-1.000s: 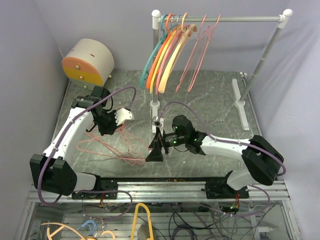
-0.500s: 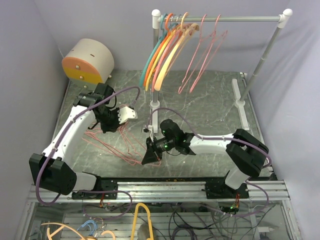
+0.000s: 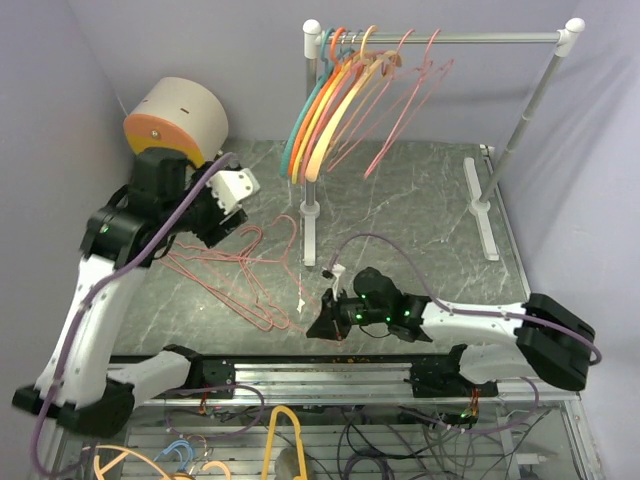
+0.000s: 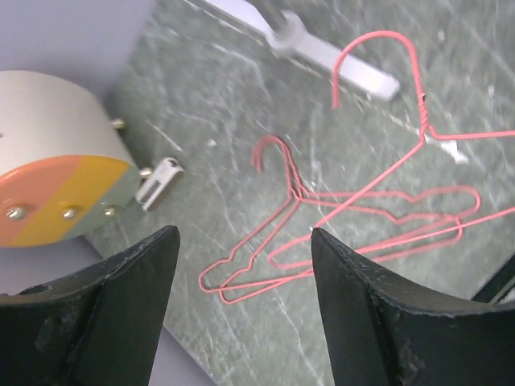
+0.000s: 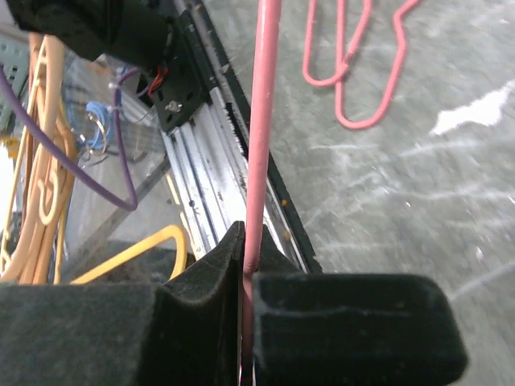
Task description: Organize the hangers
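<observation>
Jaws: left gripper (image 4: 243, 240) is spread wide with nothing between the fingers. It hangs raised over the table, left of the clothes rail (image 3: 450, 38), close to the drum. The right gripper (image 5: 245, 269) is pinched tight on one pink wire hanger (image 5: 261, 121), low at the table's near edge, in front of the rail's left post (image 3: 310, 215).

Room: the table (image 3: 420, 200) is walled left, back and right. The rail spans the back, from its left post mid-table to its right foot (image 3: 480, 205) near the right wall. Open stone shows between those two supports and in front of them, down to the right arm.

Holding: the rail carries plastic hangers (image 3: 318, 115) in teal, orange, yellow and peach, bunched at its left corner joint. A few hung wire hangers (image 3: 400, 100) sit just right of them. All swing tilted toward front-left.

Loose: a pile of pink wire hangers (image 3: 235, 270) lies flat left of the rail's left post, overlapped and tangled. Its near corner is just beside the right gripper.

In the way:
- The left post foot stands just right of the pile's hooks.
- The cream drum (image 3: 178, 120), with an orange-and-yellow face, fills the back-left corner, well left of the rail.
- Purple cables (image 3: 385, 240) loop off both arms.
</observation>
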Robot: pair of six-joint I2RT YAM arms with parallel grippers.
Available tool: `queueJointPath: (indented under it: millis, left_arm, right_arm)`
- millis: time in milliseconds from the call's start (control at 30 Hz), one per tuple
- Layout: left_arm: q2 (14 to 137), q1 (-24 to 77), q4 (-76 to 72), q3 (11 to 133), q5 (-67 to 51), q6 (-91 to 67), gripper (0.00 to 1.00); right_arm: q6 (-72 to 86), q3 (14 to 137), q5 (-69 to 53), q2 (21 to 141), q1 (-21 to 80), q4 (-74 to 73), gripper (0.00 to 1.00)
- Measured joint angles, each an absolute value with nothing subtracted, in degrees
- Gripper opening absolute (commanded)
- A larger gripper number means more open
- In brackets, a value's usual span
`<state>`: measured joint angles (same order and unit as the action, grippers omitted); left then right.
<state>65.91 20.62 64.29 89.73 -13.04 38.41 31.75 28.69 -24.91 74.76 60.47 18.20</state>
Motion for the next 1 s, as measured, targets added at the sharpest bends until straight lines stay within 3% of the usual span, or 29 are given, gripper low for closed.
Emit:
queueJointPath:
  millis: [167, 367, 667, 767, 1000]
  left_arm:
    - [57.82, 20.69, 58.54, 89.86, -6.59, 29.95, 0.79]
    - [56.34, 17.74, 53.74, 88.84, 3.95, 23.97, 0.78]
    - [56.51, 11.88, 53.87, 89.21, 6.68, 21.12, 0.78]
    - [56.58, 10.79, 53.93, 90.30, 6.42, 20.51, 0.78]
    - [57.74, 7.46, 54.04, 92.01, 3.77, 18.65, 0.77]
  right_arm:
    - [37.32, 23.46, -16.14, 66.85, 60.55, 16.27, 0.00]
    - [44.73, 21.93, -2.33, 55.68, 60.55, 7.64, 0.00]
    - [51.81, 24.12, 19.27, 38.26, 60.60, -11.68, 0.00]
    - [55.09, 28.29, 25.82, 40.42, 60.49, -20.71, 0.00]
    - [61.56, 47.77, 44.84, 61.32, 60.27, -45.21, 0.00]
